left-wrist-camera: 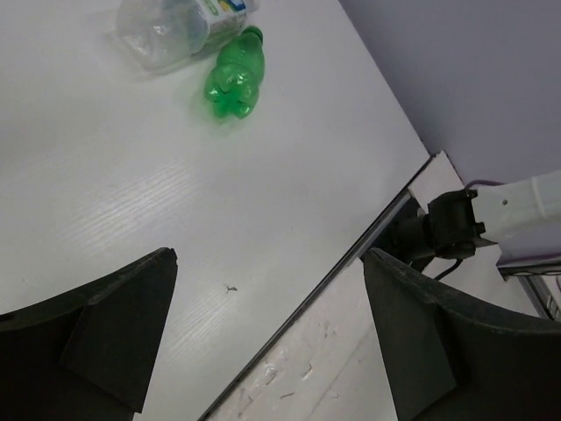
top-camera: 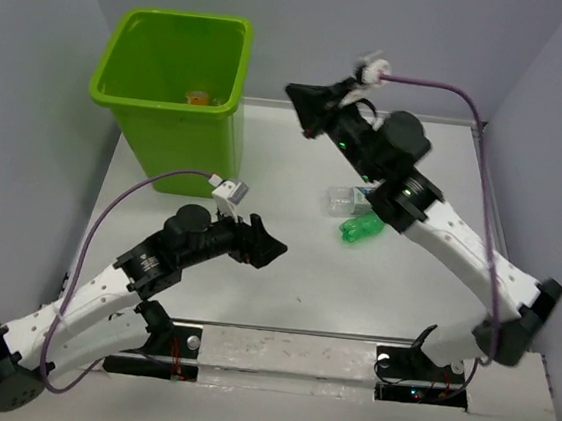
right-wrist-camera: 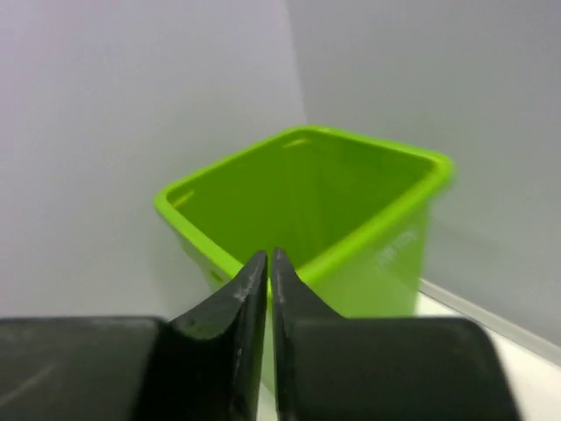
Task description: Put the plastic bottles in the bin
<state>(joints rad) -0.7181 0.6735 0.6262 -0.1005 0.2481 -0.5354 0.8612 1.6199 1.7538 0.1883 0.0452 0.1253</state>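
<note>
The lime-green bin (top-camera: 172,99) stands at the back left of the table; an orange bottle (top-camera: 198,97) lies inside it. The bin also fills the right wrist view (right-wrist-camera: 351,202). A green bottle (top-camera: 363,228) and a clear bottle with a label (top-camera: 344,200) lie on the table under my right arm; both show in the left wrist view, the green one (left-wrist-camera: 235,74) and the clear one (left-wrist-camera: 171,31). My right gripper (top-camera: 298,97) is shut and empty, raised to the right of the bin. My left gripper (top-camera: 275,248) is open and empty, well above the table's middle.
Grey walls close in the table at the back and both sides. The table's front edge (left-wrist-camera: 351,263) and the right arm's base (left-wrist-camera: 447,228) show in the left wrist view.
</note>
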